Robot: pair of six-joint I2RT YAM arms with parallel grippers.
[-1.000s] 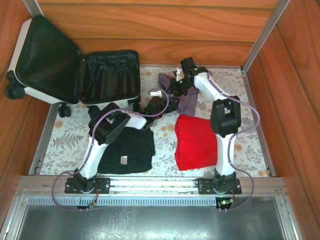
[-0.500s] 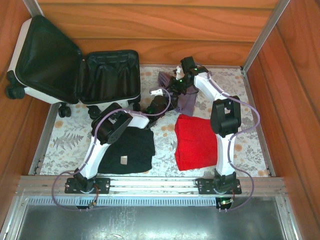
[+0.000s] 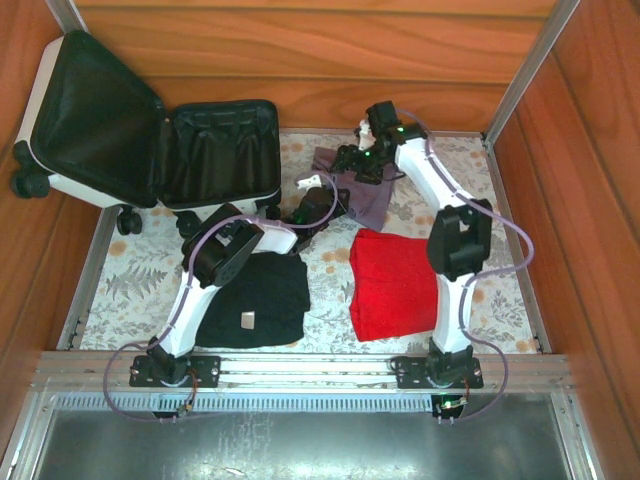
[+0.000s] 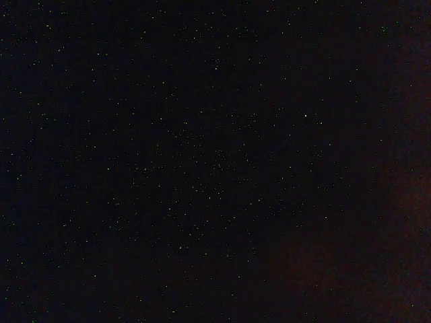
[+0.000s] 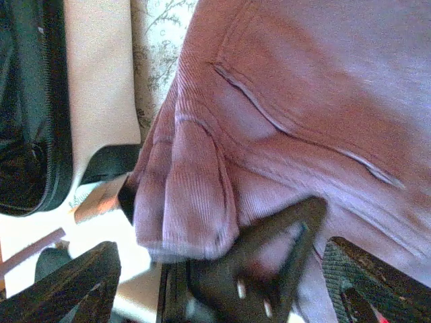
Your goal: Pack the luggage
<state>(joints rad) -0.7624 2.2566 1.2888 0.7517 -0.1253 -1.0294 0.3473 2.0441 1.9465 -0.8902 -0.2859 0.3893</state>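
Since a second ago the right arm has lifted a little and its gripper has opened, and the mauve ribbed-knit garment has shifted and lies more spread out.

- Right end effector: over the far edge of the mauve garment. In the right wrist view its fingers stand wide apart with nothing between them but the cloth lying beneath. Released, not gripping.
- Left end effector: just near-left of the right one, at the garment's left edge. Its wrist view is black. From above I cannot tell whether the jaws are parted or clamped.
- Small white hard-shell suitcase with black fabric lining: lies open well to the left of both end effectors, in the far left corner of the floral-patterned bench. Its lid leans back against the wood wall.
- Folded red garment: on the near side of the right end effector, flat on the bench.
- Folded black garment: on the near side of the left end effector, beside the left arm.
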